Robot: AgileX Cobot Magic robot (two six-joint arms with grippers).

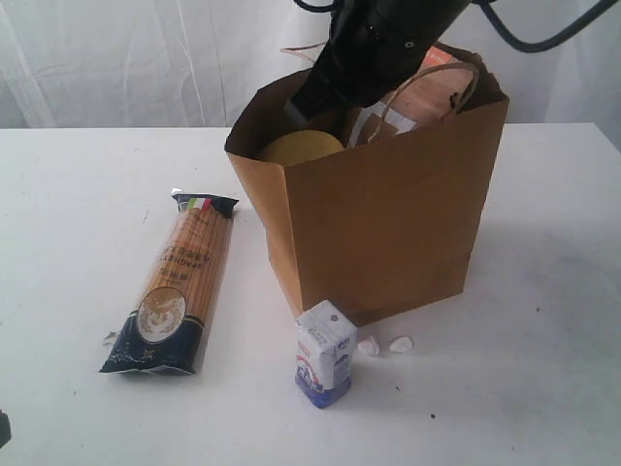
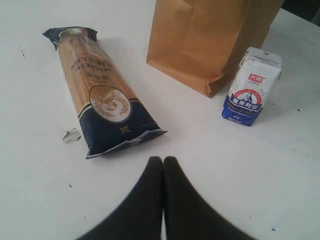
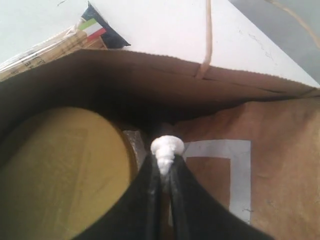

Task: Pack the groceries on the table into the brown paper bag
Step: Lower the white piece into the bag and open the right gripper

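The right arm (image 1: 378, 49) reaches down into the open mouth of the brown paper bag (image 1: 388, 223), which stands upright at the middle of the table (image 1: 78, 194). In the exterior view the arm's tip shows above the bag's near rim. The right wrist view shows the right end effector (image 3: 166, 159) with its tips pinched on a small white lump (image 3: 167, 145). It holds the lump over the gap between the yellow-lidded jar (image 3: 65, 170) and a brown pouch (image 3: 210, 185) marked with a white square outline, both already inside. Holding the lump about level with the bag's rim makes sense, because released here it should drop into the bag rather than bounce out. The left end effector (image 2: 163, 167) hovers over bare table on the near side, its tips pressed together with nothing between them, probably parked clear of the other arm's work. Left to pack are the spaghetti packet (image 1: 175, 291) lying flat to the left of the bag, the small blue-white carton (image 1: 325, 354) standing just in front of the bag's near corner, and two white lumps (image 1: 370, 346) on the table just right of the carton. The long packet will likely need to go in end-first.
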